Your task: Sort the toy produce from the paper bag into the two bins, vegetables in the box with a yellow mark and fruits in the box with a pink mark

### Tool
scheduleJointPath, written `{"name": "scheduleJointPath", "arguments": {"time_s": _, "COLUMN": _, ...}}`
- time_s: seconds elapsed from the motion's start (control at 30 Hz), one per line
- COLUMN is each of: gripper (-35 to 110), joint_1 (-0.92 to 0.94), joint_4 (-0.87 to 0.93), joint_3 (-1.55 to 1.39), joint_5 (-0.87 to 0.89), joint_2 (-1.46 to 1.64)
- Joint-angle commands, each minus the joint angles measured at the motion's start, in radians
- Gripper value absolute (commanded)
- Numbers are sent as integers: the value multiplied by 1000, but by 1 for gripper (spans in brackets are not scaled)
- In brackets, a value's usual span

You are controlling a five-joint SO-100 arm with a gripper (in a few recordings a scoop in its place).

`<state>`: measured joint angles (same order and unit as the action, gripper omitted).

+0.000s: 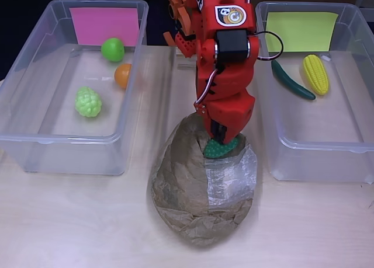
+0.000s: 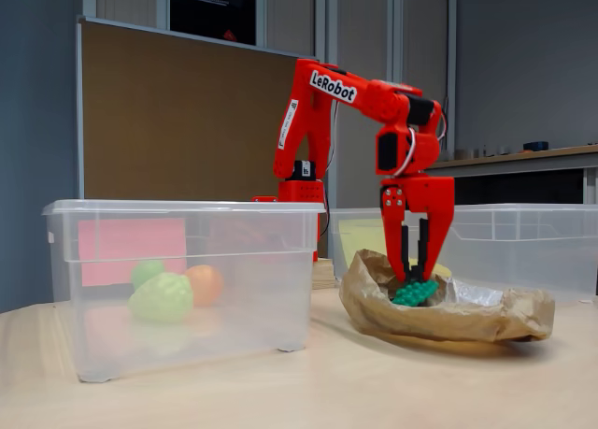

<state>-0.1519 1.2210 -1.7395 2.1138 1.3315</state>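
A crumpled brown paper bag [image 1: 193, 198] [image 2: 448, 309] lies on the table between two clear bins. My red gripper [image 1: 221, 141] [image 2: 414, 281] points down into the bag's mouth, shut on a dark green bumpy toy [image 1: 221, 148] [image 2: 414, 292] at the bag's rim. The left bin with the pink mark [image 1: 104, 25] [image 2: 131, 251] holds a green ball [image 1: 113, 49], an orange [image 1: 123, 75] [image 2: 204, 284] and a light green bumpy fruit [image 1: 88, 102] [image 2: 161, 298]. The right bin with the yellow mark [image 1: 301, 30] holds a cucumber [image 1: 291, 81] and a corn cob [image 1: 315, 74].
The left bin's wall [image 1: 64, 154] and the right bin's wall [image 1: 274, 128] flank the bag closely. Bare wooden table [image 1: 70, 221] lies in front of the bins. A brown board [image 2: 187, 121] stands behind the arm's base.
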Motion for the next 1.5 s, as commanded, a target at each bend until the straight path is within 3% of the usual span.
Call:
{"name": "scheduleJointPath", "arguments": {"time_s": 0.0, "gripper": 6, "joint_1": 18, "joint_4": 71, "joint_3": 26, "joint_5": -94, "joint_2": 66}}
{"name": "scheduleJointPath", "arguments": {"time_s": 0.2, "gripper": 22, "joint_1": -29, "joint_4": -25, "joint_3": 21, "joint_5": -38, "joint_2": 32}}
{"name": "scheduleJointPath", "arguments": {"time_s": 0.57, "gripper": 24, "joint_1": -52, "joint_4": -25, "joint_3": 183, "joint_5": 31, "joint_2": 5}}
{"name": "scheduleJointPath", "arguments": {"time_s": 0.73, "gripper": 39, "joint_1": -127, "joint_4": -64, "joint_3": 207, "joint_5": 222, "joint_2": -86}}
{"name": "scheduleJointPath", "arguments": {"time_s": 0.93, "gripper": 43, "joint_1": -175, "joint_4": -135, "joint_3": 199, "joint_5": 336, "joint_2": -189}}
{"name": "scheduleJointPath", "arguments": {"time_s": 1.17, "gripper": 43, "joint_1": -133, "joint_4": -109, "joint_3": 155, "joint_5": 258, "joint_2": -236}}
{"name": "scheduleJointPath", "arguments": {"time_s": 1.47, "gripper": 42, "joint_1": -86, "joint_4": -279, "joint_3": 57, "joint_5": 78, "joint_2": -276}}
